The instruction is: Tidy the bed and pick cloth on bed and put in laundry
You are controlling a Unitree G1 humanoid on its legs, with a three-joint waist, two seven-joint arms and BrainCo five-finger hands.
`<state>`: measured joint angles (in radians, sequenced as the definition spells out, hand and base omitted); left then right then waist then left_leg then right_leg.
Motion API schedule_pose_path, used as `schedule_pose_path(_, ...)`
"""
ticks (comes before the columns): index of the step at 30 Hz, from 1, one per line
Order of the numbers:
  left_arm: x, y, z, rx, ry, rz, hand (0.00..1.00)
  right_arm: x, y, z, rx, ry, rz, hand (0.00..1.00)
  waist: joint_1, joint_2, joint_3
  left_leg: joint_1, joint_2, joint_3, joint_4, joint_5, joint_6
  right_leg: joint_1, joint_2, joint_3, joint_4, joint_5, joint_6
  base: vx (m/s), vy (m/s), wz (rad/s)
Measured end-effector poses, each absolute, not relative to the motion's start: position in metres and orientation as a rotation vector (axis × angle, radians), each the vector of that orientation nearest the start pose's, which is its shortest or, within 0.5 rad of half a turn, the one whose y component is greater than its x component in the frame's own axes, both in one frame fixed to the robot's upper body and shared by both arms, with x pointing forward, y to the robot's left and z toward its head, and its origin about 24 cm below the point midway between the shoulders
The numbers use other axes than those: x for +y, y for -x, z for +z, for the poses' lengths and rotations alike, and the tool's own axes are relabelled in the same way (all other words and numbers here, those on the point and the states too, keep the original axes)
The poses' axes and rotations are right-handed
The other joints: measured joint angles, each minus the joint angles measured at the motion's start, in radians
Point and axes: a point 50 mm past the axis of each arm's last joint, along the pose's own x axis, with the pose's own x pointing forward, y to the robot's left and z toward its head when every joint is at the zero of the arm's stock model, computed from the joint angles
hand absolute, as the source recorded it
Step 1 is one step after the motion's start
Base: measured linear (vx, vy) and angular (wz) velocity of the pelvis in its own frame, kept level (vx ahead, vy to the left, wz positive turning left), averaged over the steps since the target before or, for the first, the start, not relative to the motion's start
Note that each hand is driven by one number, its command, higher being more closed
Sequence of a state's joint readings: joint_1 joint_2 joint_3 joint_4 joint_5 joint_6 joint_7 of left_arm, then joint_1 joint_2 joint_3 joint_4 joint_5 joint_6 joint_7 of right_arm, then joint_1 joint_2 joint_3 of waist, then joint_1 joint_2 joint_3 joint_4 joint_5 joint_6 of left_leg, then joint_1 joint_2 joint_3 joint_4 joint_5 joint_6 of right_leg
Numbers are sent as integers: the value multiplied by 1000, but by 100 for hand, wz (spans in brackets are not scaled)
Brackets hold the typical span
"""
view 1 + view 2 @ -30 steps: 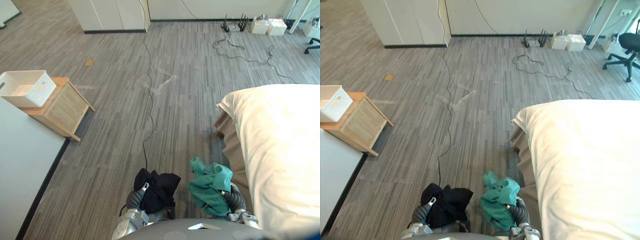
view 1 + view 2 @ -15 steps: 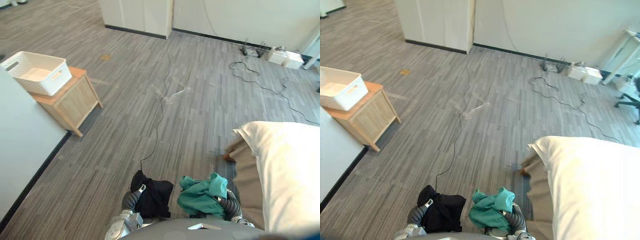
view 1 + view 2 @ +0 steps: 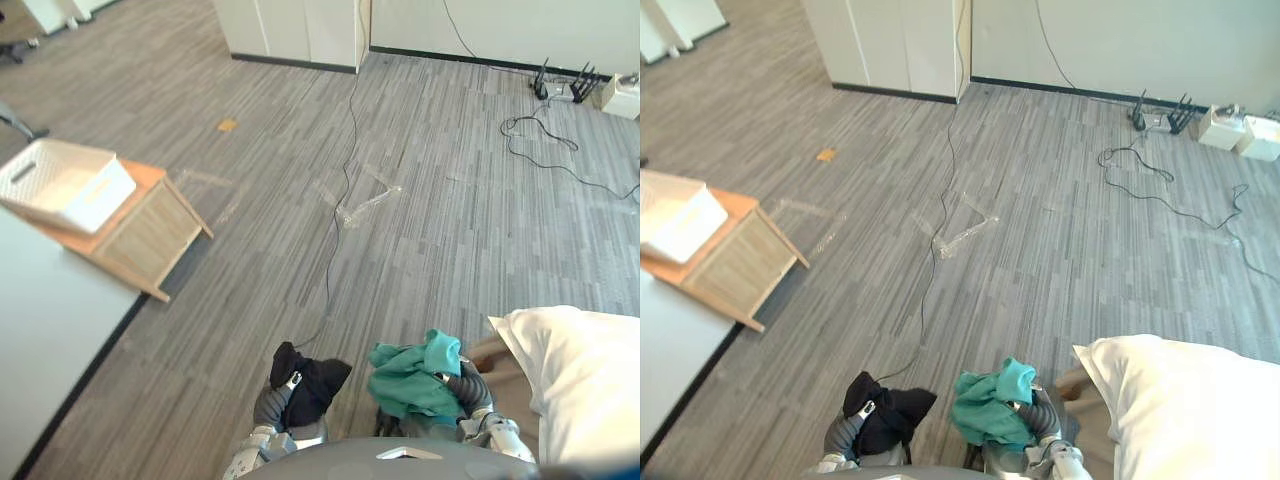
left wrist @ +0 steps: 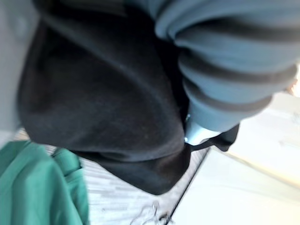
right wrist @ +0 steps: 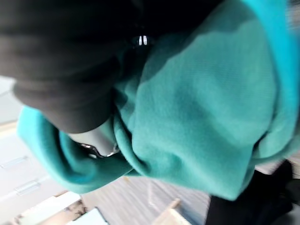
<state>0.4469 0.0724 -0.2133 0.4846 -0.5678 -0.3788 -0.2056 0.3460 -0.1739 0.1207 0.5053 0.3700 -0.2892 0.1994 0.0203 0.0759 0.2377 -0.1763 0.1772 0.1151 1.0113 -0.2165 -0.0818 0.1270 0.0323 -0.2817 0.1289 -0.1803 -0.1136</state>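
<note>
Bed (image 3: 590,372) corner sits at lower right, its white cover edge just beside the right hand (image 3: 474,388), with the tan skirt showing under it. White surface (image 3: 50,340) fills lower left; its dark edge runs diagonally up to the cabinet. Between the two is a wide strip of bare floor (image 3: 420,250), open ahead.

Bottom centre: left hand (image 3: 268,406) and right hand are raised side by side, wrists angled up. Each is buried in its bundle with just the ribbed cover out, so I can't tell the grip on either.

Black cloth (image 3: 314,382) is on the left hand: bunched, matte, one corner poking up. Green cloth (image 3: 410,374) is on the right hand: crumpled teal, folds lapping over the wrist cover. Narrow gap between the two bundles.

Mid left: wooden cabinet (image 3: 140,235) with a white basket (image 3: 65,185) on top, well apart from the hands.

Far: cupboards (image 3: 300,30) at top centre, loose cables (image 3: 560,150) on the floor at upper right.
</note>
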Motion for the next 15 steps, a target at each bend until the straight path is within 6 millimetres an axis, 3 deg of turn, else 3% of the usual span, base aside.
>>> schedule_pose_path(3, 146, -94, -99, 490, 494, 43, 100, -190, -118, -97, 526, -215, 47, 100, 0, -7, 4, -16, -81, 10, -269, -12, -6, 72, -3, 31, -34, -10, 13, 458, -116, -48)
schedule_pose_path(4, 144, -96, -99, 486, 497, 38, 100, -191, -118, -96, 522, -218, 44, 100, -5, -15, 9, -8, -124, 22, -461, 4, 3, 95, -9, 36, -34, -20, 30, 500, -45, -31)
schedule_pose_path(5, 141, -99, -99, 487, 503, 22, 100, -191, -116, -96, 523, -222, 45, 100, -11, -28, 17, 8, -167, 51, -669, 83, 19, 122, -21, 34, -35, -33, 54, 472, -27, -16)
schedule_pose_path(6, 138, -101, -98, 489, 508, 16, 100, -191, -114, -97, 526, -218, 49, 100, -13, -31, 18, 13, -183, 73, -766, 133, 25, 138, -22, 31, -39, -40, 65, 451, 4, -1)
schedule_pose_path(7, 133, -102, -99, 499, 511, -2, 100, -190, -105, -98, 538, -204, 62, 100, -15, -31, 19, 15, -197, 123, -904, 228, 31, 182, -15, 18, -59, -56, 92, 533, 53, 0)
schedule_pose_path(9, 132, -104, -98, 496, 525, -8, 100, -186, -93, -97, 552, -190, 85, 100, -9, -26, 15, -5, -186, 228, -932, 279, 81, 260, 0, 8, -96, -101, 120, 507, 73, -10)
schedule_pose_path(10, 133, -104, -98, 492, 534, 1, 100, -183, -89, -96, 553, -187, 96, 100, -4, -28, 13, -14, -177, 285, -906, 321, 150, 290, -2, 0, -97, -134, 124, 420, 63, -7)
schedule_pose_path(11, 138, -103, -98, 494, 523, 6, 100, -180, -84, -99, 573, -187, 96, 100, -6, -50, -13, -17, -216, 312, -864, 300, 255, 300, -46, -7, -56, -145, 143, 548, 85, 4)
schedule_pose_path(13, 137, -104, -101, 504, 533, 18, 100, -181, -82, -100, 580, -186, 89, 100, -12, -49, -50, -10, -239, 301, -873, 260, 286, 237, -81, -20, 72, -126, 184, 632, 148, 33)
schedule_pose_path(14, 139, -105, -101, 513, 551, 32, 100, -178, -86, -100, 582, -181, 101, 100, -9, -59, -54, 31, -263, 266, -876, 227, 300, 168, -125, -32, 296, -89, 241, 603, 183, 59)
schedule_pose_path(15, 141, -107, -101, 514, 545, 25, 100, -176, -89, -100, 574, -186, 103, 100, -8, -69, -56, 66, -280, 238, -878, 202, 299, 111, -161, -33, 478, -20, 276, 739, 192, 69)
